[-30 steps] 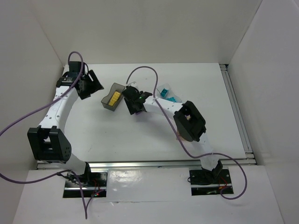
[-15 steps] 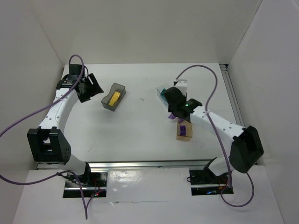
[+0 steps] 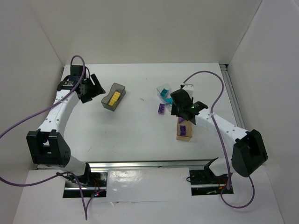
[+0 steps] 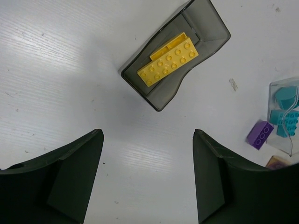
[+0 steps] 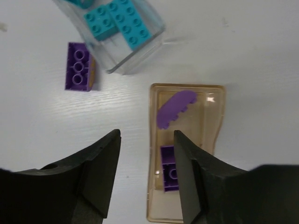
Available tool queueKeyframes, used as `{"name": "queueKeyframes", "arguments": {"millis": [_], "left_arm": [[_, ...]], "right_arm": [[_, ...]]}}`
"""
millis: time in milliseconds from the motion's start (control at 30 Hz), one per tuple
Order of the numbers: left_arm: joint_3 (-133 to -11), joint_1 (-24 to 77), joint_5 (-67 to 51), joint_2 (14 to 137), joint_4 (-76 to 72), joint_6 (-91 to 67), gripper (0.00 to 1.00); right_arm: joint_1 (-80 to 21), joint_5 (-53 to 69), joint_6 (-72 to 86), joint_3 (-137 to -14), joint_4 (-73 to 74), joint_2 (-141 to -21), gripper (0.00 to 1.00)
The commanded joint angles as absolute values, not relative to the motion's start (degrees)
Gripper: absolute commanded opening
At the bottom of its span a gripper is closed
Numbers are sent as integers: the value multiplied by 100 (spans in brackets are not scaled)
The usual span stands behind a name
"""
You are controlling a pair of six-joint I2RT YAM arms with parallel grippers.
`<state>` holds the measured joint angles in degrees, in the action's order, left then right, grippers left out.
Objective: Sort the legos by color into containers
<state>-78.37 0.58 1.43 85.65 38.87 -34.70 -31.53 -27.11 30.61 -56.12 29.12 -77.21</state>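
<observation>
On the desk [image 3: 140, 135] we see the left pincer [image 4: 147, 140] and the right pincer [image 5: 147, 140] both released, empty. The grey bin [image 3: 113, 97] holds yellow bricks [image 4: 168, 61], the clear bin [image 5: 140, 51] holds teal bricks [image 5: 122, 21], and the tan bin [image 5: 215, 121] holds purple bricks [image 5: 175, 108]. One loose purple brick [image 5: 78, 66] lies just beside the clear bin.

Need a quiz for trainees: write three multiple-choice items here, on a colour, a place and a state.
1. The bricks in the dark grey bin are: A teal; B purple; C yellow.
2. The loose purple brick lies: A in that bin; B on the table beside the clear bin; C inside the clear bin.
3. The right gripper is: A shut on a brick; B open, empty; C shut, empty.
Key: 1 C, yellow studs show; 2 B, it sits outside the wall; 3 B, fingers apart, nothing between.
</observation>
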Motion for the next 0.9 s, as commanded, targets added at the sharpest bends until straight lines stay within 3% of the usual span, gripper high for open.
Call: {"name": "queueKeyframes", "arguments": {"millis": [0, 33, 67, 200, 367, 667, 867], "left_arm": [[-7726, 114, 79, 8350, 3797, -3445, 82], [-7726, 166, 79, 8350, 3797, -3445, 82], [-7726, 167, 79, 8350, 3797, -3445, 82], [-7726, 220, 141, 8350, 3797, -3445, 82], [-7726, 220, 246, 8350, 3797, -3393, 82], [-7726, 220, 351, 8455, 3797, -3279, 82], [-7726, 168, 413, 8560, 3797, -3226, 82]], "right_arm": [[-3506, -2224, 3023, -6020, 2496, -8129, 58], [-3559, -2171, 3023, -6020, 2444, -8252, 63], [-3560, -2171, 3023, -6125, 2443, -8383, 74], [-3700, -2013, 2962, -6476, 2312, -9147, 88], [-3700, -1828, 3040, -6890, 2180, -9816, 94], [-3700, -2276, 3647, -7786, 2284, -11135, 95], [-3700, -2504, 3823, -8156, 2285, -11671, 87]]}}
